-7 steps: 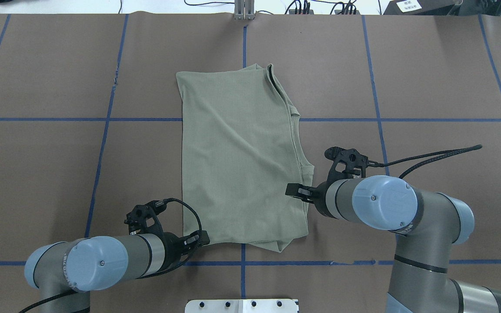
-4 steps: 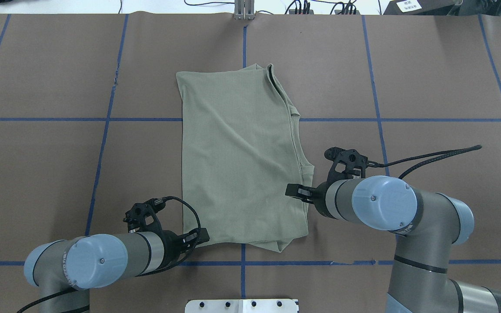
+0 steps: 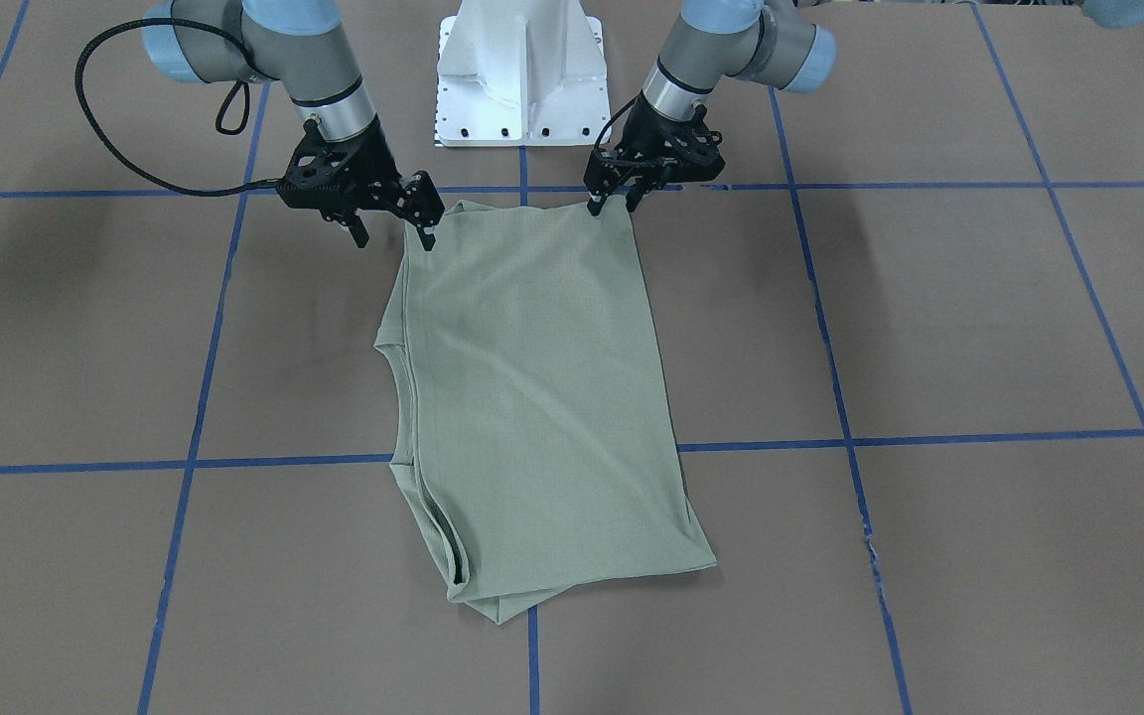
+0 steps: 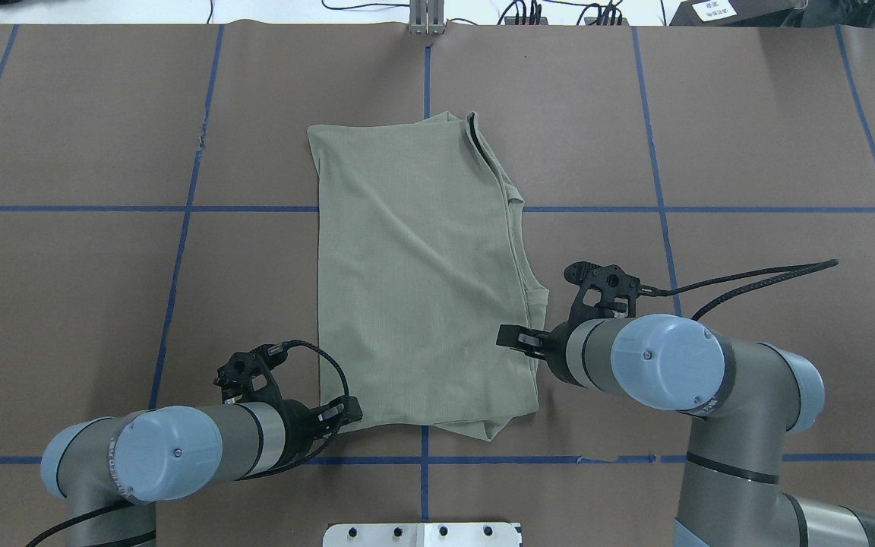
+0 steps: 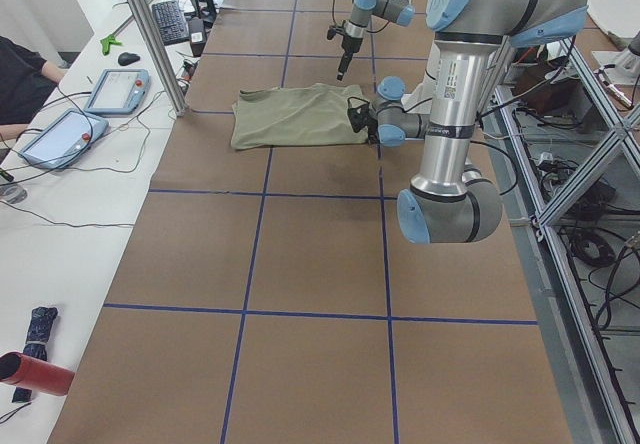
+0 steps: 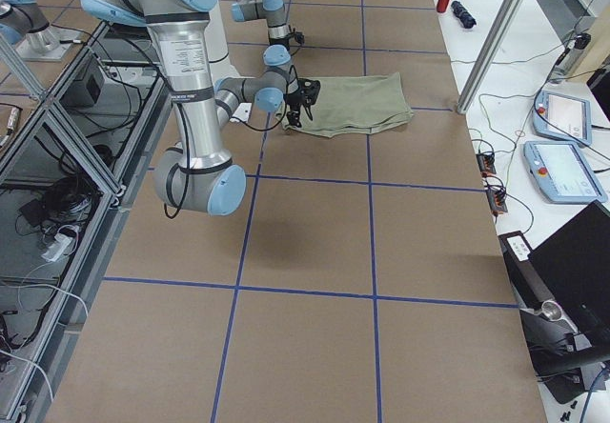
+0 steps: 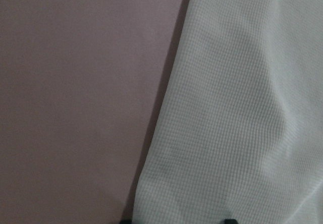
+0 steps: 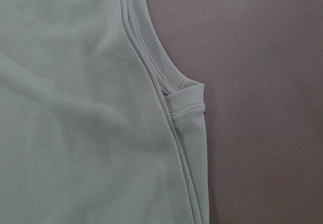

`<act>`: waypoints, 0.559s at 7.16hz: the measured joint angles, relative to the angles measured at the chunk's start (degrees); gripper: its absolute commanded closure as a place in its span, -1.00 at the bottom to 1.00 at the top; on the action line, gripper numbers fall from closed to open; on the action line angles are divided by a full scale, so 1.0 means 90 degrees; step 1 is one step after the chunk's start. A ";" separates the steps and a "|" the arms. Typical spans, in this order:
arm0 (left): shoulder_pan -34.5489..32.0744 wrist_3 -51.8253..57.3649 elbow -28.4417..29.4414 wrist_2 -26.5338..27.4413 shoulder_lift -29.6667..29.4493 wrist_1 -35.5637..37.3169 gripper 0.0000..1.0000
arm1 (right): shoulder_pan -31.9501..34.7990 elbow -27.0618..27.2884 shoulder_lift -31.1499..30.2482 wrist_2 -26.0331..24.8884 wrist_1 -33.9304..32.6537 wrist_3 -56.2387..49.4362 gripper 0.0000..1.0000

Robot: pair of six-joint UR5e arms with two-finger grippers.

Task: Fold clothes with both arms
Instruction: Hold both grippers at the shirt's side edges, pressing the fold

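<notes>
Exterior front-facing: left pincer (image 3: pixel 612 207) and right pincer (image 3: pixel 393 238) both parted — shirt (image 3: pixel 532 397) sleeves hidden.

One camera looks down on the table (image 4: pixel 65 304) from behind the robot. Another faces the robot from across the table, with the white base (image 3: pixel 522 70) at the top. Both show the whole green shirt (image 4: pixel 415 266). Two distant cameras at the table's ends look along its length. Two wrist cameras sit very close, each showing one shirt edge against bare table.
</notes>
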 measured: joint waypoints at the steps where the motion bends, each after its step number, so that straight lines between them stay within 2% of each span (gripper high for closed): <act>1: 0.0014 0.0004 0.0000 -0.0004 0.0005 0.0000 1.00 | -0.0080 -0.0011 0.0000 -0.0101 -0.0008 0.0004 -0.98; 4: 0.0036 0.0072 -0.0023 -0.0025 0.0004 0.0000 1.00 | -0.0315 -0.0014 0.0077 -0.0292 -0.0270 0.1134 -0.88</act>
